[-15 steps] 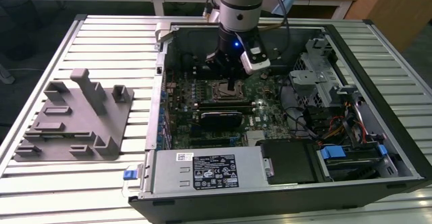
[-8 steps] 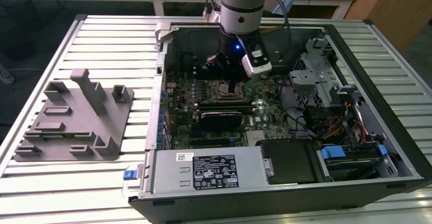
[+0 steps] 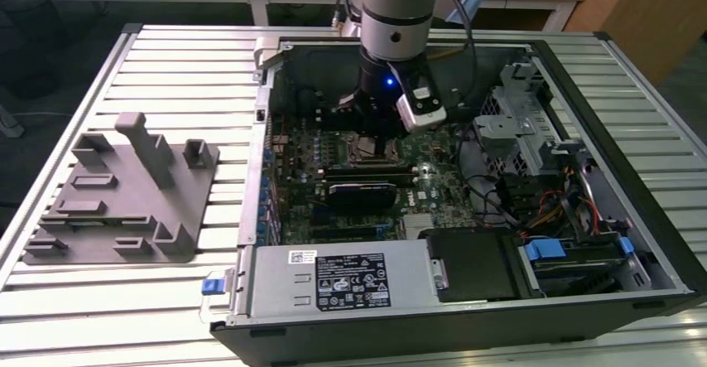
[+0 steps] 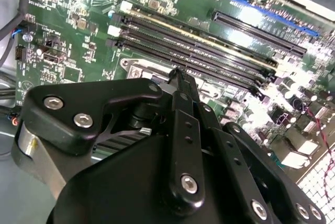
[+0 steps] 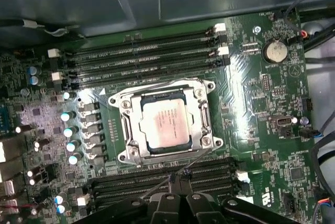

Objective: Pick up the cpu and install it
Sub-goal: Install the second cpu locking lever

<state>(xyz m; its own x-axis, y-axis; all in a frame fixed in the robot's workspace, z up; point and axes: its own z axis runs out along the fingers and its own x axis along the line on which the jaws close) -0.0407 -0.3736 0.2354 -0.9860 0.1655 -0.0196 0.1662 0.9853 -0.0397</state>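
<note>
The cpu (image 5: 166, 123) is a flat silver-white square lying inside the metal-framed socket (image 5: 127, 130) on the green motherboard, in the first wrist view. My gripper (image 5: 175, 183) hangs above the board just beside the socket, over the memory slots, with its black fingers drawn together to a narrow tip and nothing between them. In the second wrist view the gripper (image 4: 178, 75) points down at the board near a corner of the socket frame. From the exterior view, the gripper (image 3: 373, 135) reaches down into the open computer case above the socket area.
A grey plastic tray (image 3: 122, 193) with upright posts stands on the slatted table at the exterior view's left. Inside the case (image 3: 651, 243) are a power supply (image 3: 331, 280), drive bays (image 3: 574, 259), cables and a black card (image 3: 359, 191). Memory slots (image 5: 141, 59) flank the socket.
</note>
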